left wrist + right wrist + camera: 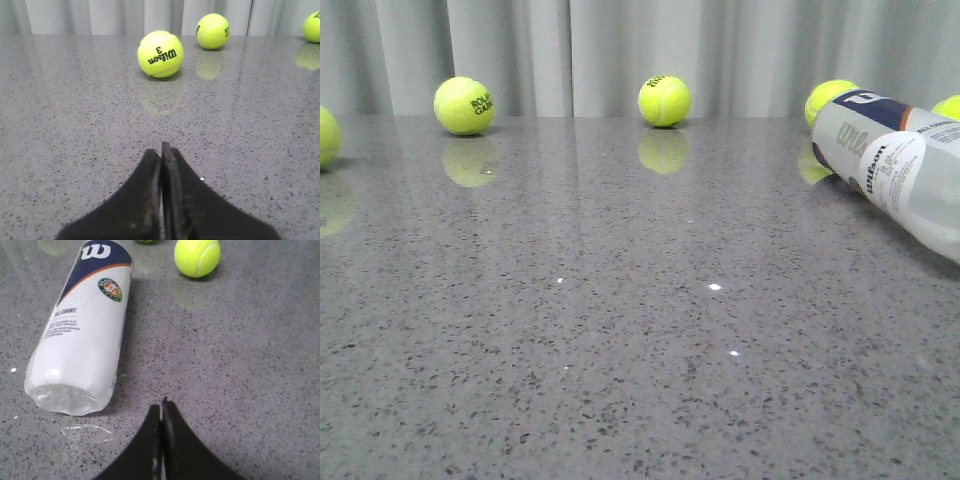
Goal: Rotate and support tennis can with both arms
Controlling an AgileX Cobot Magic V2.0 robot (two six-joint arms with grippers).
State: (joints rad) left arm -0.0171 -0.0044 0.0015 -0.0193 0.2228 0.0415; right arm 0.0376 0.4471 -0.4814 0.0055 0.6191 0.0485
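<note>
The tennis can (pixel 895 165) lies on its side at the far right of the grey table, white with a navy panel and orange stripe. In the right wrist view the tennis can (pixel 85 330) lies with its clear end toward my right gripper (pixel 161 405), which is shut, empty, and a short way off to the can's side. My left gripper (pixel 161 149) is also shut on nothing, low over bare table, with a Wilson tennis ball (pixel 160 54) ahead of it. Neither arm shows in the front view.
Yellow-green tennis balls lie along the back of the table: one (pixel 464 105) at left, one (pixel 664 100) in the middle, one (pixel 830 98) behind the can, one (pixel 325 135) at the left edge. A ball (pixel 197 257) lies beyond the can's side. A grey curtain hangs behind.
</note>
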